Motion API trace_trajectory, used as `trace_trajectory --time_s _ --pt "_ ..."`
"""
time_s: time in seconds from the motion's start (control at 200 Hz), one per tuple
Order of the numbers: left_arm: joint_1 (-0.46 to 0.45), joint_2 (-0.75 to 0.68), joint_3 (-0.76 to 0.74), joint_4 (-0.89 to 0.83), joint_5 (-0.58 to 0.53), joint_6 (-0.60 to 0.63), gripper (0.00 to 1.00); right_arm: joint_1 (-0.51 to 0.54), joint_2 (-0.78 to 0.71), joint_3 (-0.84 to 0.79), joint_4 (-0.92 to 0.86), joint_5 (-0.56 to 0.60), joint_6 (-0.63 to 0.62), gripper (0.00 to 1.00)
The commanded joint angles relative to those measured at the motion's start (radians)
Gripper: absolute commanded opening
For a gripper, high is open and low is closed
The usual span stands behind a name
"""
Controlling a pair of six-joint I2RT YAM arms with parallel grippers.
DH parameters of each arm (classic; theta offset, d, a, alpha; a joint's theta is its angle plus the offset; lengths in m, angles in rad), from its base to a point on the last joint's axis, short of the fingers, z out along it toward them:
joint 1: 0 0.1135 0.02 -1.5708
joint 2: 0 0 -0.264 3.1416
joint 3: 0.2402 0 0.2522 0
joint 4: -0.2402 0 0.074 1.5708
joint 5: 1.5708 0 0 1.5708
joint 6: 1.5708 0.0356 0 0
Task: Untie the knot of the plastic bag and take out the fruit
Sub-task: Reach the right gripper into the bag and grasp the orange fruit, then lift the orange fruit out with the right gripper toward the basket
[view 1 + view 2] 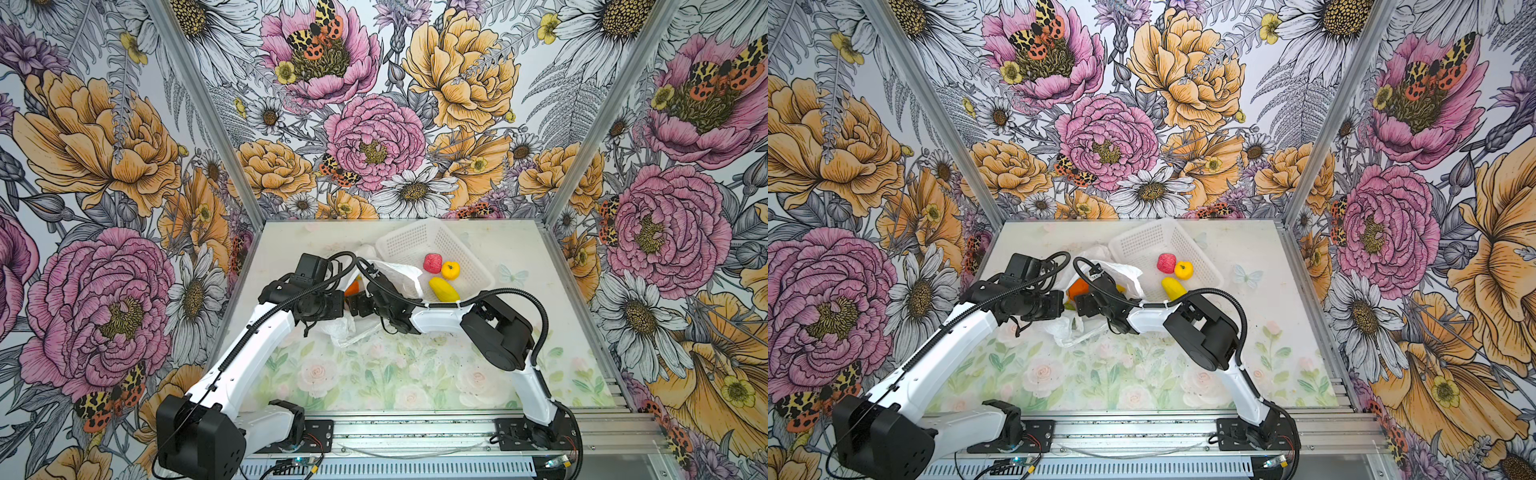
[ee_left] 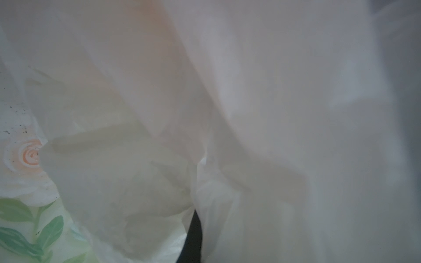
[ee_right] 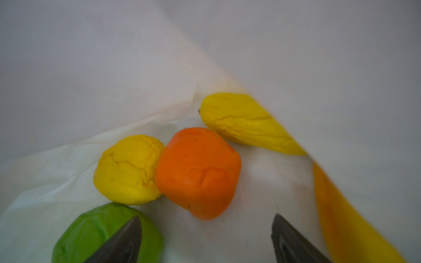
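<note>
The plastic bag (image 1: 397,272) lies crumpled at mid table between both grippers, its mouth open; the knot is out of view. My left gripper (image 1: 338,304) is shut on the plastic bag's rim; in the left wrist view plastic (image 2: 250,113) fills the picture and only a dark finger (image 2: 194,236) shows. My right gripper (image 3: 207,227) is open inside the bag, nothing between its fingers. Fruit lie before it: an orange one (image 3: 198,173), a round yellow one (image 3: 127,169), a long yellow one (image 3: 246,123), a green one (image 3: 91,232) and a yellow-orange one (image 3: 341,216).
A white lattice basket (image 1: 415,237) stands tilted at the back right, right next to the bag. In it lie a pink-red bumpy fruit (image 1: 432,263), a yellow-orange fruit (image 1: 450,270) and a yellow fruit (image 1: 444,289). Flowered walls close in the table on three sides.
</note>
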Motion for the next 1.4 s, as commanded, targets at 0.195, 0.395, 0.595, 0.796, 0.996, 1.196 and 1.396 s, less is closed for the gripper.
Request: trace_trajectory --time_s 0.195,0.395,0.595,0.796,0.996,1.196,1.396 --pt "-0.020 -0.001 -0.008 0.029 0.006 0.013 0.00 -0.024 0.196 0.185 0.139 -0.132 0.107 0.99" --pt "-0.022 -0.003 -0.008 0.030 0.007 0.013 0.00 -0.031 0.281 0.261 0.186 -0.142 0.171 0.91" --pt "-0.023 0.000 -0.008 0.029 0.004 0.013 0.00 -0.036 0.238 0.181 0.228 -0.110 0.173 0.66" --pt "-0.017 -0.003 -0.009 0.029 0.002 0.011 0.00 -0.040 0.047 -0.040 0.295 -0.060 0.123 0.49" --pt "-0.006 0.002 -0.010 0.029 0.002 0.011 0.00 -0.040 -0.106 -0.257 0.431 -0.029 0.105 0.41" --pt "0.010 0.001 -0.010 0.029 -0.006 0.008 0.00 -0.036 -0.180 -0.336 0.487 -0.024 0.099 0.36" --pt "0.023 0.002 -0.010 0.029 -0.006 0.009 0.00 -0.012 -0.239 -0.381 0.498 -0.002 0.082 0.35"
